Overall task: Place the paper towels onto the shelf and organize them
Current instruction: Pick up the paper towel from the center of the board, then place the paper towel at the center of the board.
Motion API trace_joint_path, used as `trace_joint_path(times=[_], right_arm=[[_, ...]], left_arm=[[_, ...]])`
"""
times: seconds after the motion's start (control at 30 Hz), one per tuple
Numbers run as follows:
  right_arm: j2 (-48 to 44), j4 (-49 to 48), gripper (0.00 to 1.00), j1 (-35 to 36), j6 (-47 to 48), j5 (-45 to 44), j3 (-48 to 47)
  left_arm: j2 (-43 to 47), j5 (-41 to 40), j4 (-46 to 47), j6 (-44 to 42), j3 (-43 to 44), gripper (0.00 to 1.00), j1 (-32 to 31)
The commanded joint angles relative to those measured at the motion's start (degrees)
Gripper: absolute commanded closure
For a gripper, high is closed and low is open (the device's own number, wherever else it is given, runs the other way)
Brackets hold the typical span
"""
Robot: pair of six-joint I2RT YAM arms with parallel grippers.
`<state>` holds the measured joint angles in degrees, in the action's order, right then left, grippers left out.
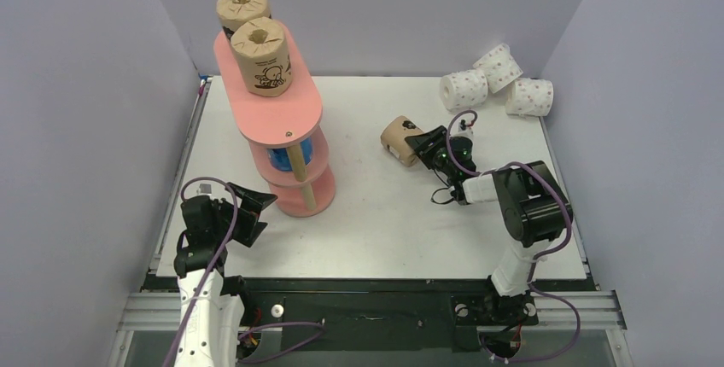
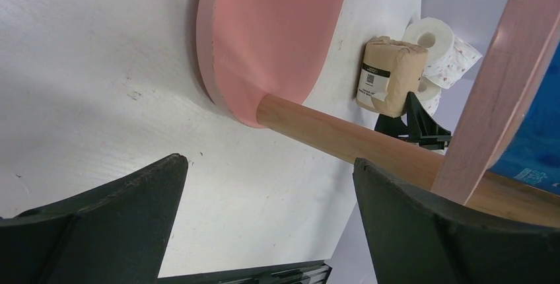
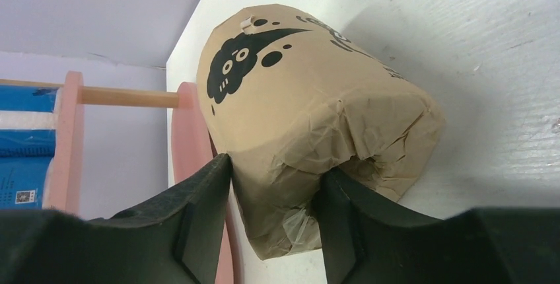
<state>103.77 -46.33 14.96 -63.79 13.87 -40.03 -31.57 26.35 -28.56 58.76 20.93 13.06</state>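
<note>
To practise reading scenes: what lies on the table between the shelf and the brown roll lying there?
Only bare table separates shelf and brown roll, as the top view shows.

The tall salmon-pink three-tier shelf [image 1: 294,115] blocked the far left of the white table [image 1: 376,230]. Two upright brown wrapped rolls [image 1: 263,60] crowded its top board's far end; the near end was bare. A lying brown roll [image 1: 394,135], pinched in the right hand [image 1: 415,145], and three white pink-dotted rolls [image 1: 495,84] far right bounded the open middle.
</note>
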Motion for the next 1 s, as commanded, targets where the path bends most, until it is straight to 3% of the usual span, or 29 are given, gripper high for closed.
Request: trace_joint_path(times=[0.0,0.27,0.47,0.63,0.73,0.87,0.97], right_arm=[[-0.4,-4.9,0.59,-0.4,0.4,0.6,-1.5],[-9.5,1.6,0.69,0.1,3.7,-0.7,2.0],[-26.3,24.5,0.73,4.2,15.7,-6.9,1.6],[-38.5,50.7,0.74,11.0,26.9,-15.3,-4.8],[-45.4,59.9,0.75,13.6,31.6,-17.5,-6.9],[-50.2,73.4,0.75,18.6,35.1,-20.0,-8.4],[-50.4,80.1,0.75,26.8,36.4,-23.4,-9.7]], left_arm=[[0.3,-0.6,0.6,-1.3,0.4,0.03,-0.1],[1.0,-0.3,0.3,-1.3,0.2,0.04,-0.1],[1.7,0.5,0.4,-1.1,-0.4,0.04,-0.1],[2.5,1.1,0.1,-1.3,-0.8,0.03,-0.1],[3.4,1.6,-0.1,-1.0,-1.3,0.03,-0.1],[5.4,1.9,-0.4,-0.2,-2.5,0.03,-0.1],[7.1,2.0,-1.2,0.1,-2.9,0.03,-0.1]])
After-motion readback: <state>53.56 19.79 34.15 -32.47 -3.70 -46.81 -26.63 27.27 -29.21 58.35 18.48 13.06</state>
